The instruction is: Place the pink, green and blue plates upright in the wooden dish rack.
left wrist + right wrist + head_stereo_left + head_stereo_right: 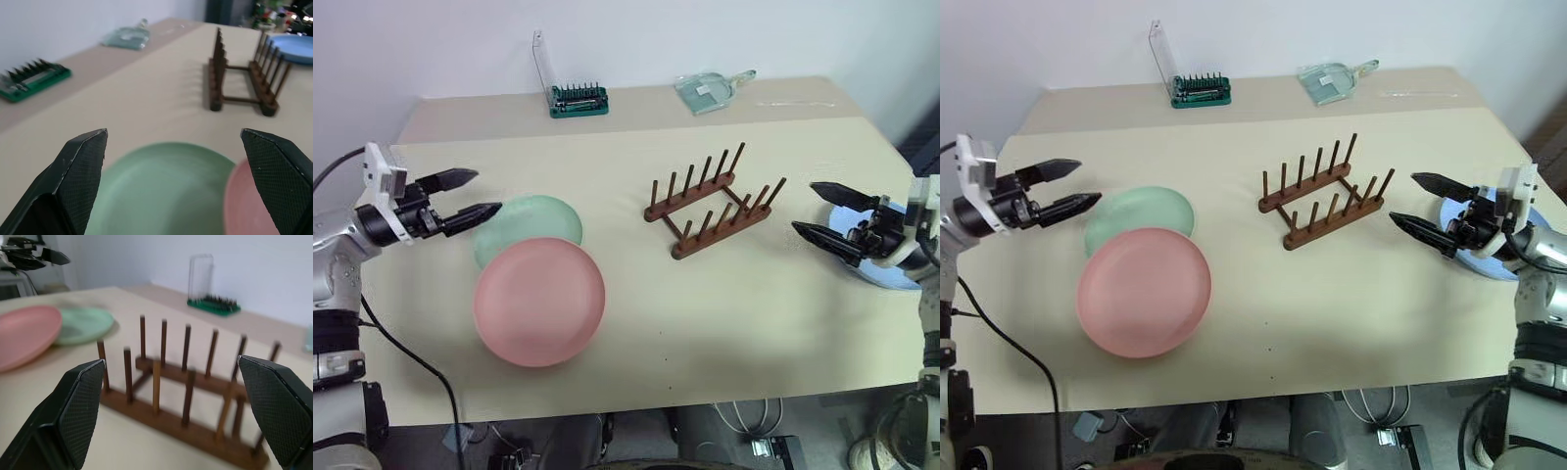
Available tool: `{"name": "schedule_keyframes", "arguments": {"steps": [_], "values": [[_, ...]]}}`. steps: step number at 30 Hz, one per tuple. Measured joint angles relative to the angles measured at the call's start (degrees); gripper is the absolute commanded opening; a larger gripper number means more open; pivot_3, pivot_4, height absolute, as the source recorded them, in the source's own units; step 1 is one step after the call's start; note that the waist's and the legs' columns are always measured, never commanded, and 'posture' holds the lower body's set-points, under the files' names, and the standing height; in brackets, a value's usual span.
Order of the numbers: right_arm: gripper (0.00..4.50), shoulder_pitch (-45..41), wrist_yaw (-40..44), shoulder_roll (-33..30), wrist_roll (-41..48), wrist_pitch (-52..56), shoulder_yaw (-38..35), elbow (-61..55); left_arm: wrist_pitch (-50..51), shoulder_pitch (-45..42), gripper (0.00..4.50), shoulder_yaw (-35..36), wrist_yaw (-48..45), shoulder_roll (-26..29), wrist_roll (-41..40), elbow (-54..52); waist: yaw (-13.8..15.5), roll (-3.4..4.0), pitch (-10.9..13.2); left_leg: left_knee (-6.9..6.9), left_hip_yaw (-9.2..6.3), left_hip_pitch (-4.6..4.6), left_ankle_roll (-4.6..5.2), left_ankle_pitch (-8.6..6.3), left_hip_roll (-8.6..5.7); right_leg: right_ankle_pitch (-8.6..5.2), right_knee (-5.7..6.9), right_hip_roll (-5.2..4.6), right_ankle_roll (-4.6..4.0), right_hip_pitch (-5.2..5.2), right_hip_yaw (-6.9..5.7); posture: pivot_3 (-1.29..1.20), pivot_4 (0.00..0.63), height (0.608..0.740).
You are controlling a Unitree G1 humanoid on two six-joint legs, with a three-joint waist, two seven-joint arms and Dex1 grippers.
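1. The left gripper point(468, 196) is hovering with fingers spread wide, empty, beside the green plate point(533, 223).
2. The pink plate point(539, 301) is overlapping it.
3. The right gripper point(828, 213) is gaping empty over the blue plate point(891, 274).
4. The wooden dish rack point(713, 201) is standing empty between them.

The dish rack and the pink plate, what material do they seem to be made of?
The dish rack looks like dark brown wood with a smooth stained finish: round pegs stand on two rails. The pink plate is probably plastic, matte and slightly translucent, with soft, even colour and no glaze shine; ceramic cannot be ruled out.
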Motion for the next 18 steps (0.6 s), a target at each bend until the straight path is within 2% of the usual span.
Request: {"name": "schedule_keyframes", "arguments": {"steps": [3, 8, 13, 18], "values": [[4.44, -0.95, -1.45, 1.15, -0.06, -0.59, 1.09, -2.01, 3.34, -4.84, 4.50, -2.93, 0.56, -0.29, 0.08, -2.62, 0.08, -0.01, 0.01, 0.02, 0.00, -0.06, -0.11, 0.06, -0.04, 0.02, -0.03, -0.03, 0.03, -0.02, 0.00, 0.00, 0.150, 0.740], [4.44, -2.98, -3.15, 1.45, 0.02, -3.10, 0.93, -3.83, 15.07, -15.58, 4.50, -6.81, 2.84, -1.83, -2.58, -9.40, -0.28, -0.04, 0.03, -0.01, 0.01, -0.04, -0.24, 0.13, -0.03, 0.03, -0.07, -0.02, 0.08, -0.01, 0.00, 0.00, 0.150, 0.740], [4.44, 0.68, -5.52, 3.08, 0.76, -3.43, 0.45, -8.55, 23.63, -16.65, 4.50, -15.31, 4.42, -4.55, -2.27, -15.83, -0.43, -0.02, 0.03, 0.00, 0.05, -0.06, -0.29, 0.13, 0.01, 0.04, -0.10, 0.02, 0.07, -0.03, 0.01, 0.00, 0.150, 0.740], [4.44, 7.75, -5.37, 2.38, 2.00, -2.33, -0.68, -13.97, 30.38, -15.73, 4.50, -24.00, 11.13, -9.19, 2.55, -18.62, -0.09, -0.03, 0.03, 0.06, 0.05, -0.04, -0.28, 0.12, -0.01, 0.04, -0.10, 0.02, 0.08, 0.02, 0.02, 0.00, 0.150, 0.740]]}}
